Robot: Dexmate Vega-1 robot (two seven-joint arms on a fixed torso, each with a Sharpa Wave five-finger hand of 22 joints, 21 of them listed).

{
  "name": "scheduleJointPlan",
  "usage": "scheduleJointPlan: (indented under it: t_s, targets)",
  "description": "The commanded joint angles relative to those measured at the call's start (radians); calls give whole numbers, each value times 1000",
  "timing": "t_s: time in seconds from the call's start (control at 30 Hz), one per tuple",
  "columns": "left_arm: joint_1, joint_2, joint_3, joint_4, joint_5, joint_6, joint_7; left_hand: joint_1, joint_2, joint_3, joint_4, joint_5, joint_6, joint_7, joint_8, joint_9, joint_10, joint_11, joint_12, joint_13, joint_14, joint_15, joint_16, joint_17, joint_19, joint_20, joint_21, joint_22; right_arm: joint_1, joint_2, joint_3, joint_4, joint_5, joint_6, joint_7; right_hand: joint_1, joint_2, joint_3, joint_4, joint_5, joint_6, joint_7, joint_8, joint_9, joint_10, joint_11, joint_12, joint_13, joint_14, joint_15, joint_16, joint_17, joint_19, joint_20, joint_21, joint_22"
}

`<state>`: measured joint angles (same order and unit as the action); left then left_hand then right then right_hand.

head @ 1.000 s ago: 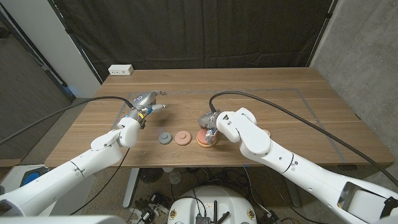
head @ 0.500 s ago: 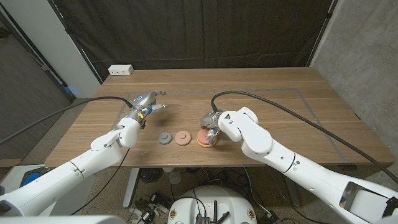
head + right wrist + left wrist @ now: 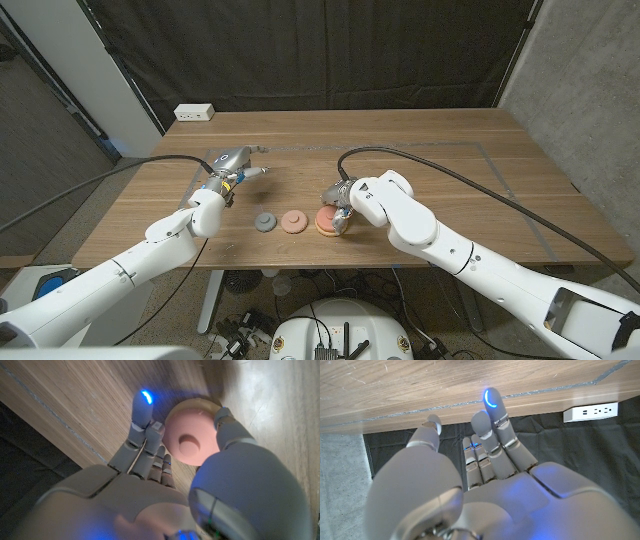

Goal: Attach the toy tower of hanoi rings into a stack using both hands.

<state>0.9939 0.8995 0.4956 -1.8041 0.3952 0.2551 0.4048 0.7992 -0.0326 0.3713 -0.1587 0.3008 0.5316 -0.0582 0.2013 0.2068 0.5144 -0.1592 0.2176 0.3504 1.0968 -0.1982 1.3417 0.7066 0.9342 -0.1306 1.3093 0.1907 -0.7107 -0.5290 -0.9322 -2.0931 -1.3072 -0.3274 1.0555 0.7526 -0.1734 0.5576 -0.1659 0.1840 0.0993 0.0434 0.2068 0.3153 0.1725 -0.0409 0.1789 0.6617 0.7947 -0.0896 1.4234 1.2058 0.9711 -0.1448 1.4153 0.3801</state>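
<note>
While both arms reach over the wooden table, contents run: right hand, fingers around the pink ring stacked on an orange ring; left hand, fingers spread, empty; salmon ring; grey ring, beside it.

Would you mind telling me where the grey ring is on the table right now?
In the head view the grey ring lies near the table's front edge, leftmost of a row of three, just left of the small pink ring and right of the left arm.
</note>
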Motion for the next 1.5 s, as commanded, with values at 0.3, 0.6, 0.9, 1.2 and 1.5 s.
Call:
scheduleJointPlan:
  t_s: [0.3, 0.6, 0.9, 1.2, 1.5]
  targets:
    - [-5, -2, -1, 6, -1, -3, 2, 0, 9, 11, -2, 5, 6, -4, 5, 6, 10, -1, -3, 5, 13, -19, 2, 8, -7, -79, 11, 1, -4, -16, 26, -67, -31, 39, 51, -5, 14, -10, 3, -7, 29, -4, 17, -3, 36, -20, 24, -12, 1, -126, 0, 0, -10, -72, -3, -1]
    - [-2, 0, -9, -8, -4, 6, 0, -1, 10, 15, -2, 6, 10, -3, 5, 6, 11, -2, -4, 6, 16, -19, 4, 13, -10, -79, 15, 1, -44, -24, 73, -106, -58, 15, 41, -6, 29, -12, 7, -6, 58, -18, 28, -6, 81, -32, 37, -23, 21, -126, 8, 6, -4, -73, 0, -8]
    - [23, 19, -36, -89, -11, 77, -26, -4, 8, 18, -3, 6, 5, -3, 2, 6, 5, 1, -7, 6, 10, -19, -1, 12, -12, -79, 17, 0, -121, -73, 176, -159, 18, -17, -80, 26, 47, 0, 0, 3, 112, -57, 45, -11, 120, -58, 43, -34, 40, -127, 24, 11, 13, -74, 12, -10]
    - [-1, 11, -39, -123, -37, 112, -78, -6, 6, 18, -3, 6, -2, -3, -1, 6, -2, -1, -10, 5, 7, -19, -4, 9, -14, -78, 18, 0, -189, -128, 267, -199, 88, -61, -200, 41, 58, 7, 1, 8, 165, -80, 63, -14, 180, -77, 54, -43, 86, -127, 59, 25, 38, -74, 30, -9]
    - [-23, -32, 1, -97, -26, 129, -63, -7, 4, 19, -3, 6, -4, -3, -1, 6, -1, -1, -8, 6, 7, -19, -4, 9, -14, -78, 19, 0, -232, -204, 326, -176, 151, -52, -372, 50, 67, 14, 1, 12, 195, -88, 75, -16, 213, -85, 57, -48, 113, -127, 79, 26, 50, -75, 37, -11]
